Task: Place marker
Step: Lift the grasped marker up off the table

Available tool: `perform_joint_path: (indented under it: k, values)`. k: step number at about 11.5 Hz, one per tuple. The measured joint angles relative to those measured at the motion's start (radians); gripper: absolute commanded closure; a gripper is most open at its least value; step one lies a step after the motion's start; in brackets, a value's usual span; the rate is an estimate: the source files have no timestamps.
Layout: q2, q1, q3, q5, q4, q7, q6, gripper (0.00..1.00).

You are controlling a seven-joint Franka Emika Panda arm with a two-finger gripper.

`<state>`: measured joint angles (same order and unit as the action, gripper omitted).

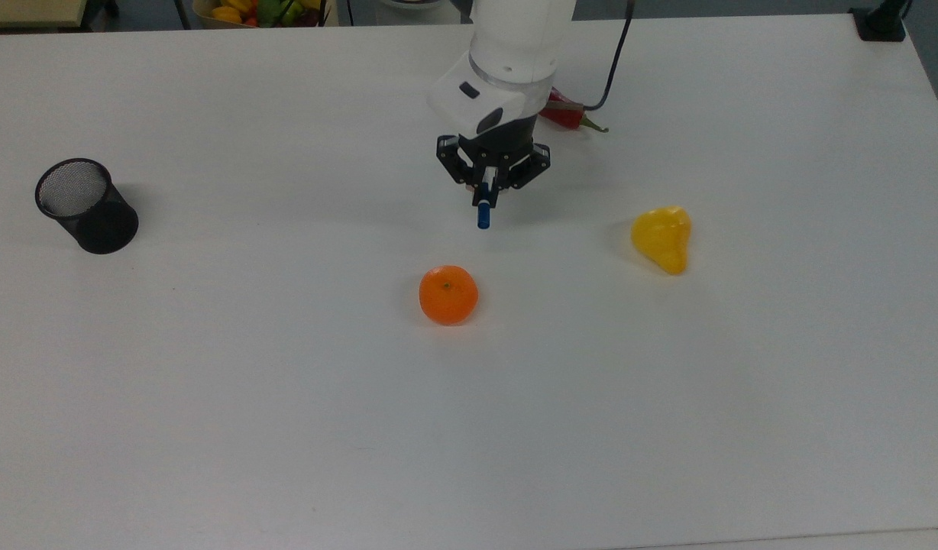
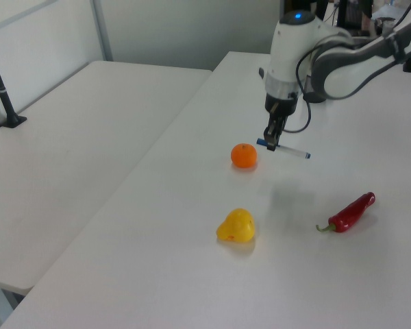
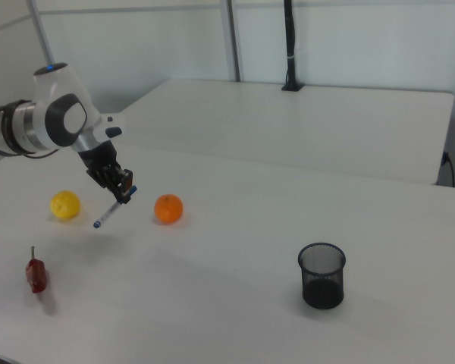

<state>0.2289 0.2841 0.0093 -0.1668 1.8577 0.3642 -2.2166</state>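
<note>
My gripper (image 1: 488, 189) (image 2: 274, 139) (image 3: 122, 189) is shut on the marker (image 1: 483, 215) (image 2: 288, 150) (image 3: 110, 210), a slim white pen with blue cap and blue tip. The marker hangs lifted off the white table (image 1: 286, 428), tilted, gripped near its capped end. In the right view its free end slopes down toward the right view's left. A black mesh pen cup (image 1: 85, 205) (image 3: 321, 274) stands upright at the top view's far left, well apart from the gripper.
An orange (image 1: 448, 294) (image 2: 244, 155) (image 3: 168, 208) lies just in front of the gripper in the top view. A yellow pear-shaped fruit (image 1: 662, 237) (image 2: 235, 226) (image 3: 64, 205) and a red chilli (image 1: 568, 115) (image 2: 351, 212) (image 3: 36, 274) lie nearby.
</note>
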Motion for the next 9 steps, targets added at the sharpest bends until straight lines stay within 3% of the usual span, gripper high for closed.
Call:
perform_joint_path:
  k: [5,9]
  values:
    - [-0.147,-0.044,-0.014,0.140,-0.004,-0.066,0.145,1.00]
    - [-0.243,-0.074,-0.082,0.247,-0.027,-0.220,0.278,1.00]
